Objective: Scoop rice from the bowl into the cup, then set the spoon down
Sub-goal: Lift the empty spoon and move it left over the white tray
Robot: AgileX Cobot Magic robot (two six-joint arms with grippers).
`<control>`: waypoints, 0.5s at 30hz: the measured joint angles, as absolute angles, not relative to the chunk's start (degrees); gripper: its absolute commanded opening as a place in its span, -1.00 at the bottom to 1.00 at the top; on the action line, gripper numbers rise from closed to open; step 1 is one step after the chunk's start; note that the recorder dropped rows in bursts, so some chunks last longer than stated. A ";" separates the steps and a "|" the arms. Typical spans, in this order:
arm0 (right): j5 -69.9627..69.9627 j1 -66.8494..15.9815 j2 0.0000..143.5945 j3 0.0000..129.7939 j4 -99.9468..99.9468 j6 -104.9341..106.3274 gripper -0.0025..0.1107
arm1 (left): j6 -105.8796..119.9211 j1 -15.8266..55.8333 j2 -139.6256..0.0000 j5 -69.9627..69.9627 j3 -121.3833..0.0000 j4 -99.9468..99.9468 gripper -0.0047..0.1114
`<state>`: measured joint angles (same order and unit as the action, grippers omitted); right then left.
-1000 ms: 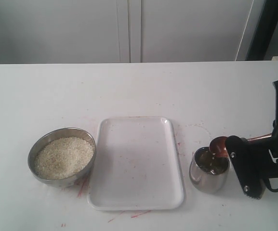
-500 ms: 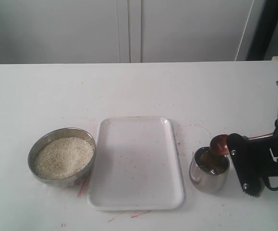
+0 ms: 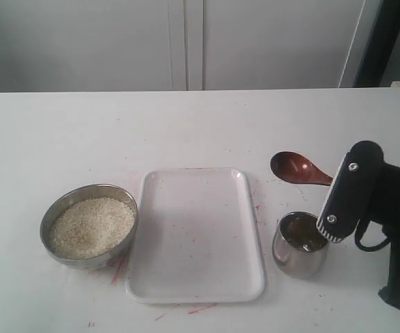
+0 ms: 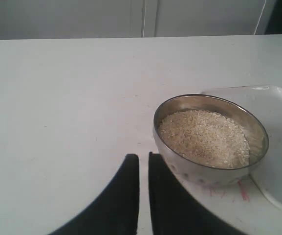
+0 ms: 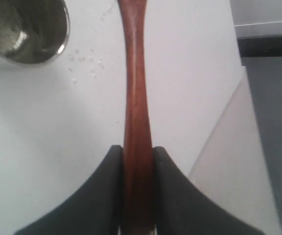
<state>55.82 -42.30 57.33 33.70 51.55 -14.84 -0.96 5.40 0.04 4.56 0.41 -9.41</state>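
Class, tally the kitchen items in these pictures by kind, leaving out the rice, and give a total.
Steel vessels: 2, the wide brushed-steel bowl and the small shiny steel cup
Spoons: 1, the dark reddish-brown wooden spoon
Trays: 1, the white rectangular tray
Total: 4

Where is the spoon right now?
Exterior view, right side: the spoon is clamped by its handle in the right gripper, its bowl pictured just above the cup, right of the tray.
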 measured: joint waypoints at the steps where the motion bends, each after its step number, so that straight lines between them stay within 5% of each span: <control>1: 55.57 -42.30 56.68 33.97 49.56 -16.25 -0.96 | -0.96 5.40 0.04 4.56 0.41 -9.41 -0.67; 15: 53.76 -42.30 52.57 47.47 21.43 -18.49 -0.96 | -0.96 5.40 0.04 4.56 0.41 -9.41 -0.67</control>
<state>53.76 -42.30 52.57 47.47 21.43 -18.49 -0.96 5.40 0.04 4.56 0.41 -9.41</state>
